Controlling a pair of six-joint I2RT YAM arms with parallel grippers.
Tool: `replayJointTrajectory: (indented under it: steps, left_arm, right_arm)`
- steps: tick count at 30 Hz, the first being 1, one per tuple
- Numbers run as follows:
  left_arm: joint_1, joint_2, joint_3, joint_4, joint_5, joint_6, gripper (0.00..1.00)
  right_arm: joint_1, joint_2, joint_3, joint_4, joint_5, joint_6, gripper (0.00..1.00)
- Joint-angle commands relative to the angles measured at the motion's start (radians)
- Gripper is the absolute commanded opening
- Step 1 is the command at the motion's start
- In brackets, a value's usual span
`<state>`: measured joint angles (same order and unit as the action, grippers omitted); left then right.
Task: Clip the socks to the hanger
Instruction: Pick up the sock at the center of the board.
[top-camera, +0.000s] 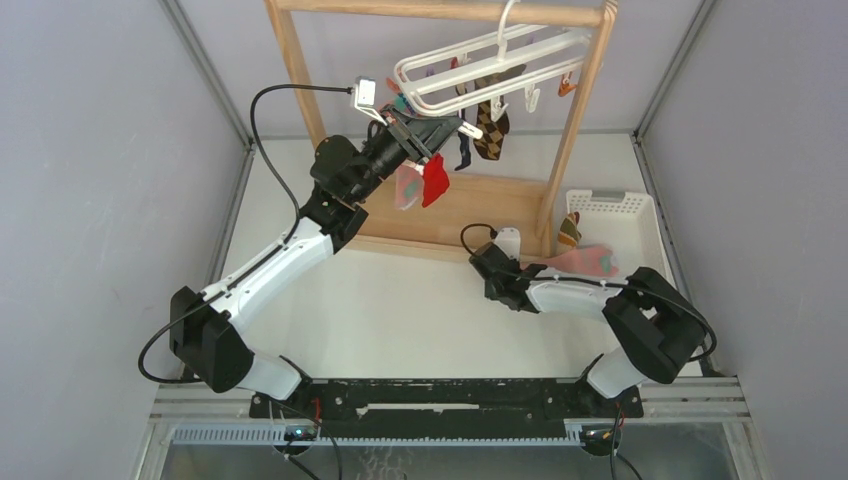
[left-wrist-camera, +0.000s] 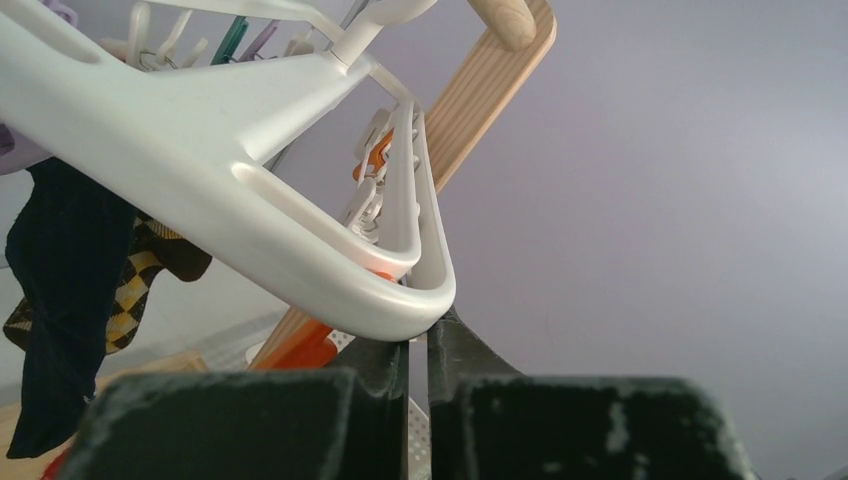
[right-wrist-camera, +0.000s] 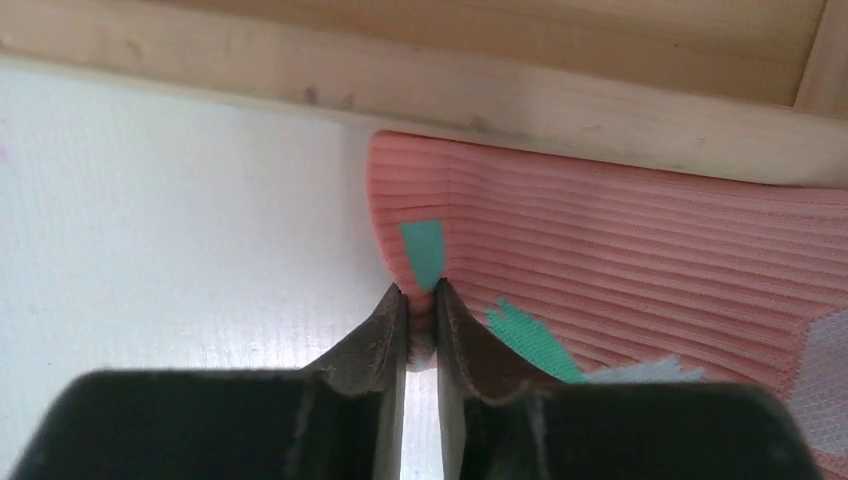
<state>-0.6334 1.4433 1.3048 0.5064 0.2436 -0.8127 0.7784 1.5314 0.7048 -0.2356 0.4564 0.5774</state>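
A: Why does the left gripper (left-wrist-camera: 418, 345) clamp the white plastic drying hanger (left-wrist-camera: 200, 140), upper centre overhead?
B: Likely steadying it. The right gripper (right-wrist-camera: 420, 300) pinches the pink teal-patched sock (right-wrist-camera: 620, 260), centre-right by the wooden rack base (right-wrist-camera: 500, 90), for lifting.

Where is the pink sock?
In the top view, the pink sock lies on the right, by the wooden rack's base and near the white basket, its edge pinched in the right gripper.

Right tool (right-wrist-camera: 420, 293) pinching pink sock (right-wrist-camera: 620, 250) edge, white table (right-wrist-camera: 150, 220), wooden rail (right-wrist-camera: 300, 60) behind
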Motion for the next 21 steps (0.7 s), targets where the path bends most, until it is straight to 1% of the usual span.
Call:
replayJointTrajectory:
  steps: [1, 3, 7, 10, 16, 21]
  left_arm:
    - [-0.010, -0.017, -0.012, -0.023, 0.085, -0.018, 0.00]
    - [-0.011, -0.015, -0.011, -0.022, 0.086, -0.019, 0.00]
    - [-0.009, -0.015, -0.009, -0.023, 0.086, -0.019, 0.00]
    - [-0.008, -0.015, -0.009, -0.022, 0.086, -0.019, 0.00]
    - [-0.007, -0.014, -0.007, -0.022, 0.087, -0.021, 0.00]
    - [-0.007, -0.011, -0.006, -0.016, 0.091, -0.028, 0.00]
  right_arm:
    - [-0.055, -0.012, -0.076, 0.030, -0.098, 0.023, 0.12]
    - [-0.067, -0.028, -0.088, 0.032, -0.106, 0.021, 0.00]
    - [-0.070, -0.079, -0.096, 0.021, -0.113, 0.004, 0.00]
    - [-0.061, -0.173, -0.095, 0.002, -0.127, -0.016, 0.00]
    - [-0.059, -0.433, -0.078, -0.062, -0.222, -0.082, 0.00]
    - [-0.056, -0.562, -0.005, -0.144, -0.267, -0.114, 0.00]
